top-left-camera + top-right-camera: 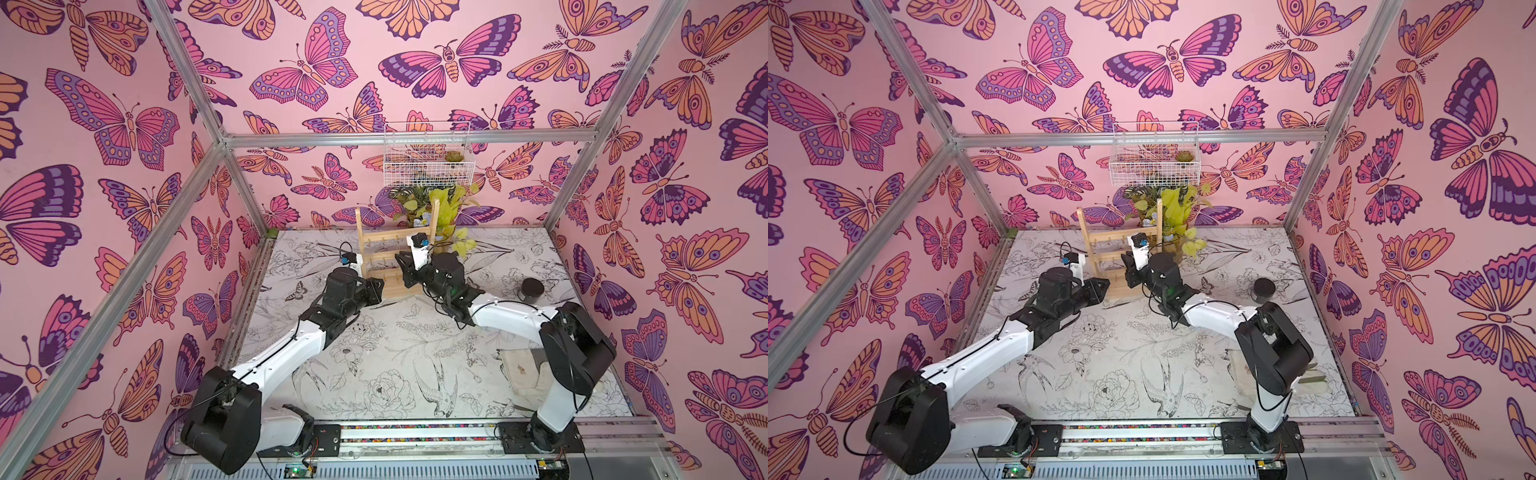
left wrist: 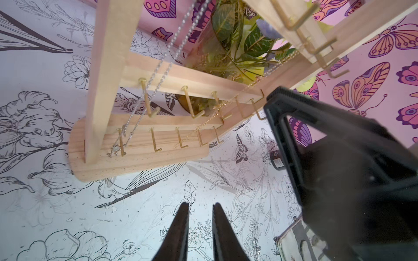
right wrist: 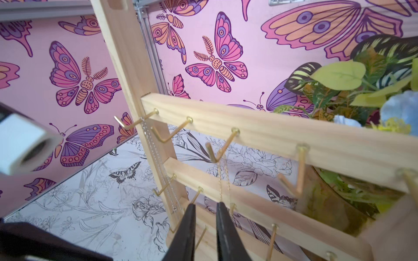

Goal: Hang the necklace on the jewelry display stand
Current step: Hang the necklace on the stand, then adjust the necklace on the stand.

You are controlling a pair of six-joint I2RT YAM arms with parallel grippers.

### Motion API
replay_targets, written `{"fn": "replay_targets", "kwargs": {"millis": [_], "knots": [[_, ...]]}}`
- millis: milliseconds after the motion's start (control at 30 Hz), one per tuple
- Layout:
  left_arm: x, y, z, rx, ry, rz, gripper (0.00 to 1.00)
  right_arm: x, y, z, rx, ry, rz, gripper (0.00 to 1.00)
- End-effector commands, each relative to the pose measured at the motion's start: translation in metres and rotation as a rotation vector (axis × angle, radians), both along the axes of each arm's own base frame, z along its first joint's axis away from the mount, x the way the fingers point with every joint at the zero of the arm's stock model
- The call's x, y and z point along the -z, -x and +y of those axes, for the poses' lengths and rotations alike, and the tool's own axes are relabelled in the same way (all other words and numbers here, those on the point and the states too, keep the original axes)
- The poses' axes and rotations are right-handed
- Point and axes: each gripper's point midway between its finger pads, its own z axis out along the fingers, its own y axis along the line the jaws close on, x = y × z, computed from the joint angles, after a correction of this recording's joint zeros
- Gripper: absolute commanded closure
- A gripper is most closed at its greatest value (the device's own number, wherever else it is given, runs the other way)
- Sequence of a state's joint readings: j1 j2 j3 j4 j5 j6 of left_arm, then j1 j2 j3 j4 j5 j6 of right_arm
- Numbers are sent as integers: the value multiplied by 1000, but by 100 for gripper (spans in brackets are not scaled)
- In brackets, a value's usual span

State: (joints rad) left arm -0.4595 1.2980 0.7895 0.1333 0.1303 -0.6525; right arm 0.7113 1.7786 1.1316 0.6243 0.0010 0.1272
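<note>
Necklace hanging from a hook of the wooden stand; right fingers just below it, left fingers over the tabletop, both narrowly parted, empty.

Fine gold necklace hangs from hook on top crossbar; light wooden jewelry display stand upright.

top: overhead, far | wrists: close, both facing jewelry display stand
</note>
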Motion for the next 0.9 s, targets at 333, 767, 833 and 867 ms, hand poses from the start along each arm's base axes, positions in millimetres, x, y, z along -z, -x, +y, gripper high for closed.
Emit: {"fn": "replay_targets", "kwargs": {"millis": [333, 767, 833, 867], "knots": [[10, 3, 13, -11, -66, 7, 78, 11, -18, 8, 30, 14, 38, 78], [10, 2, 13, -10, -61, 8, 78, 14, -19, 2, 56, 31, 41, 75], [10, 2, 13, -11, -58, 9, 79, 14, -20, 2, 59, 33, 41, 74], [10, 3, 13, -9, -57, 9, 79, 15, -20, 2, 59, 37, 42, 74]]}}
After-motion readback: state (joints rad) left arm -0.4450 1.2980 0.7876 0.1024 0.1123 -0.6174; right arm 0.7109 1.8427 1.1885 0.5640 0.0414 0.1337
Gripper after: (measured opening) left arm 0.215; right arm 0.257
